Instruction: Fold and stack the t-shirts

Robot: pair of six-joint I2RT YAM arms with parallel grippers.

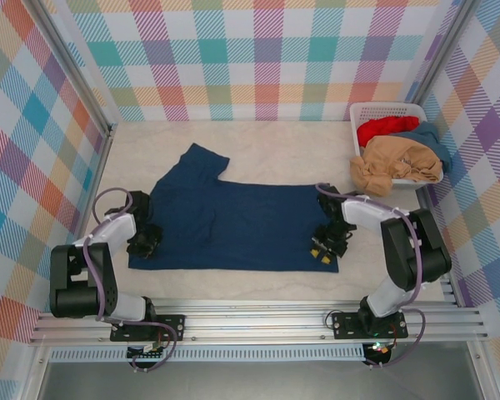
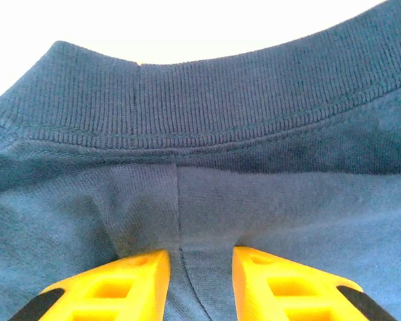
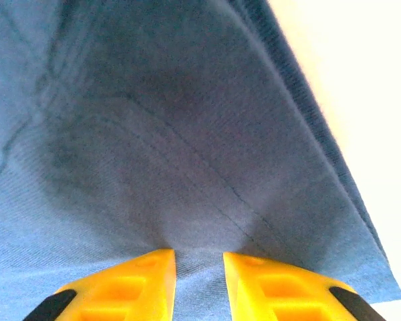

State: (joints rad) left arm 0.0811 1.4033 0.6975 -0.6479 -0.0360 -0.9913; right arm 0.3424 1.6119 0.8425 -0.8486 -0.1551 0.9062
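**A:** Where's the navy tee point(image 1: 242, 225)?

**B:** Folded in half lengthwise on the tabletop point(image 1: 275, 154), with one sleeve angled toward the far side.

**A:** And the left pincer point(image 1: 146, 240)?

**B:** Down on the tee's left edge. From its wrist, the ribbed collar point(image 2: 207, 100) lies just ahead. The navy cloth lies unpinched beneath the parted yellow fingers point(image 2: 134, 284).

**A:** The right pincer point(image 1: 325, 246)?

**B:** Near the tee's near right corner, with the hem point(image 3: 331, 180) running off to its right. The cloth lies flat beneath the narrow gap there, so it isn't pinching the tee either.

**A:** The other shirts?

**B:** They're in the white basket point(image 1: 383, 108) at the far right corner, well apart from the navy one. The tan tee point(image 1: 396, 162) is heaped in front and hangs over the near rim. The red tee point(image 1: 383, 127) sits behind it. The teal tee point(image 1: 433, 137) is against the right side.
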